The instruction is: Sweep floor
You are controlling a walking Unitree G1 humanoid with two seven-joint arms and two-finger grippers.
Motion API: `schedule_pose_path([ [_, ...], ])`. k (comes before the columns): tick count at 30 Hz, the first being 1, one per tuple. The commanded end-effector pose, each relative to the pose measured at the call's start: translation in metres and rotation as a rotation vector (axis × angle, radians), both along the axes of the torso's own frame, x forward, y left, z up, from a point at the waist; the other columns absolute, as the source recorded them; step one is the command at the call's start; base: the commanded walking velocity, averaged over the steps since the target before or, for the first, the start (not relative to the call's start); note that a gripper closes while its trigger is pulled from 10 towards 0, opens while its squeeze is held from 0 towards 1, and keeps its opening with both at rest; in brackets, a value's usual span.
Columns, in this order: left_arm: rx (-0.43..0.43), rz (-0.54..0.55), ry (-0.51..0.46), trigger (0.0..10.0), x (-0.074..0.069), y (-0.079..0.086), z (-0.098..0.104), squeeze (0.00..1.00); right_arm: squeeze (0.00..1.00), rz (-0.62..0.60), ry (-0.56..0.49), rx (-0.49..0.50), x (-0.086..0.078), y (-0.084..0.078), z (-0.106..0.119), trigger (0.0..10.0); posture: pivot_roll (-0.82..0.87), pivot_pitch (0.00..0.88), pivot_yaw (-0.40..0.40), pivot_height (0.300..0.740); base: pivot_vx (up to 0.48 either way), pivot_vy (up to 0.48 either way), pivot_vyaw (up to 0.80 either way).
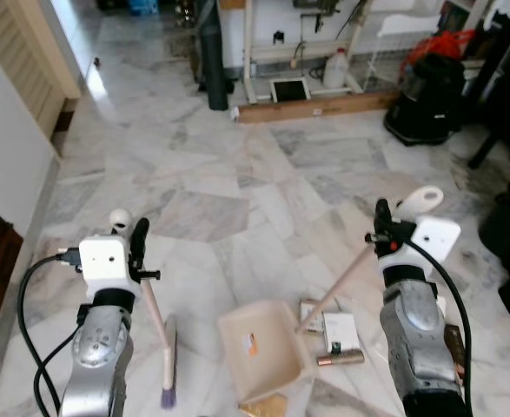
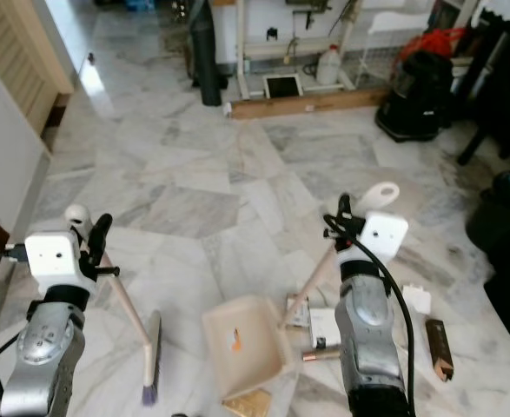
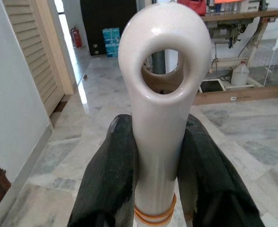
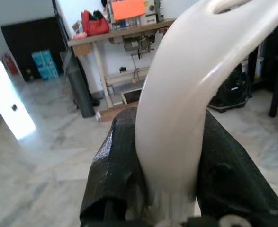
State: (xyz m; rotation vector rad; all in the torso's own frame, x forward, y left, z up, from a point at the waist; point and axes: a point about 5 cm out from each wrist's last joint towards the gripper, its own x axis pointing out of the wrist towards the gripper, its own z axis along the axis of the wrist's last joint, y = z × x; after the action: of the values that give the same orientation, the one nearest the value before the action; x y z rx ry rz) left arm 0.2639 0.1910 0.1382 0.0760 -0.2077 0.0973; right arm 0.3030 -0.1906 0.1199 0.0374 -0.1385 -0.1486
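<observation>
**Broom and dustpan held over the marble floor**

The marble floor [image 1: 237, 182] spreads ahead. On it, between the arms, sits the cream dustpan [image 1: 261, 350], its long handle rising to the right gripper [image 4: 169, 156], whose fingers [image 4: 115, 165] are clamped on the grip. The left gripper [image 3: 157, 161] has its fingers [image 3: 110, 175] closed around the broom [image 1: 155, 334] handle just below the hanging loop; the bristle head rests on the floor left of the dustpan. Small litter [image 1: 340, 340] lies just right of the pan.

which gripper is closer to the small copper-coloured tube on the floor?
Right. The right gripper holds the cream dustpan's handle, above and just beyond the copper-coloured tube. The left gripper, on the broom handle, is across the pan.
</observation>
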Motion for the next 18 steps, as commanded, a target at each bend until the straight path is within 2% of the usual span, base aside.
schedule_pose_path([
  [1,0.007,-0.007,-0.017,10.0,-0.001,0.0,0.004,0.0,0.0,-0.011,-0.022,-0.046,-0.003,-0.004,0.001,10.0,-0.02,0.112,0.012,0.74,0.0,0.0,0.0],
  [9,0.004,-0.018,-0.009,10.0,-0.003,0.0,0.003,0.0,0.0,-0.029,0.005,-0.12,-0.009,-0.012,-0.011,10.0,-0.02,0.124,0.02,0.74,0.0,0.0,0.0],
  [13,-0.006,-0.045,0.003,10.0,-0.004,-0.003,0.002,0.0,0.0,-0.041,0.051,-0.203,-0.017,-0.017,-0.029,10.0,-0.01,0.13,0.028,0.74,0.0,0.0,0.0],
  [18,-0.006,-0.051,0.01,10.0,-0.005,-0.003,0.001,0.0,0.0,-0.046,0.078,-0.214,-0.021,-0.018,-0.039,10.0,-0.01,0.132,0.035,0.74,0.0,0.0,0.0],
])
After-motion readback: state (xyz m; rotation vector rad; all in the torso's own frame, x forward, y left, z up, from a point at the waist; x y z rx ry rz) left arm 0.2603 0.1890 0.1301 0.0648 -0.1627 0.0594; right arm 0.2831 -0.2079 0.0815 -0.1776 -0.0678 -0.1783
